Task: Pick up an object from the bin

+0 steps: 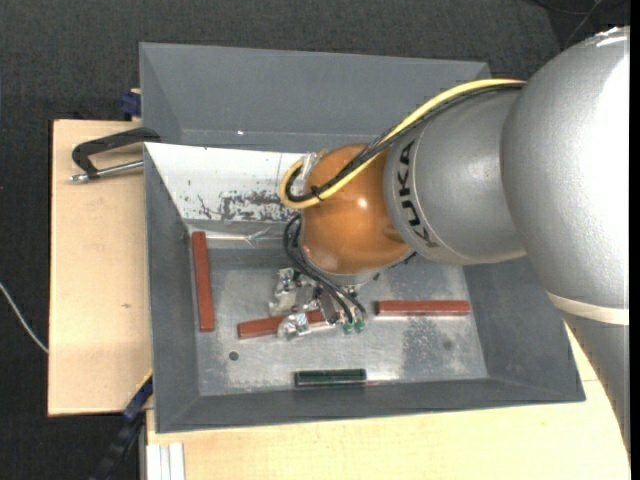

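Note:
My gripper (300,313) is low in the middle of the bin, its metal fingers right at the right end of a short reddish-brown stick (268,327) that lies on the floor pointing left. The arm's orange cover hides most of the gripper from above. Whether the stick sits between the fingers is hidden. A second reddish-brown stick (422,308) lies flat just to the right of the gripper. A dark green flat bar (330,376) lies near the front wall, below the gripper.
A long reddish-brown stick (203,280) lies lengthwise along the left wall. A small dark speck (234,356) sits on the floor at the front left. The arm covers the bin's back right.

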Robot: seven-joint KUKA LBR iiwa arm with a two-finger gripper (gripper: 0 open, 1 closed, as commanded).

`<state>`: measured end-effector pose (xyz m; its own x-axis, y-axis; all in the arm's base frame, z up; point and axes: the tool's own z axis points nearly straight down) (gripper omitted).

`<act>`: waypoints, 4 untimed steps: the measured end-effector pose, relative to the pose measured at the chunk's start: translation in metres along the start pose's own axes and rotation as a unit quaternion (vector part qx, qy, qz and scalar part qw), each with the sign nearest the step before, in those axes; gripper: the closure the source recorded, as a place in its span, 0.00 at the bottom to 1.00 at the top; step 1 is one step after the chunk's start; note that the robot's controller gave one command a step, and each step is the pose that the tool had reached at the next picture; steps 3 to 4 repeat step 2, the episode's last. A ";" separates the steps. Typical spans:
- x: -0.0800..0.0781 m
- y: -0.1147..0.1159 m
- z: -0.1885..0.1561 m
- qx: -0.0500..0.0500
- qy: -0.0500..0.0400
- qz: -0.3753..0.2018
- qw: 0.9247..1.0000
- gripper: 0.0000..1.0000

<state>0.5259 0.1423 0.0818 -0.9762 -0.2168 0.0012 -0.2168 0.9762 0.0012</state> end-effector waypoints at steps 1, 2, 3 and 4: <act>0.000 0.000 0.000 0.000 0.000 0.000 1.000 1.00; 0.016 0.006 -0.184 0.000 -0.008 -0.033 0.999 1.00; 0.016 0.006 -0.184 0.000 -0.008 -0.033 0.999 1.00; 0.016 0.006 -0.184 0.000 -0.008 -0.033 0.999 1.00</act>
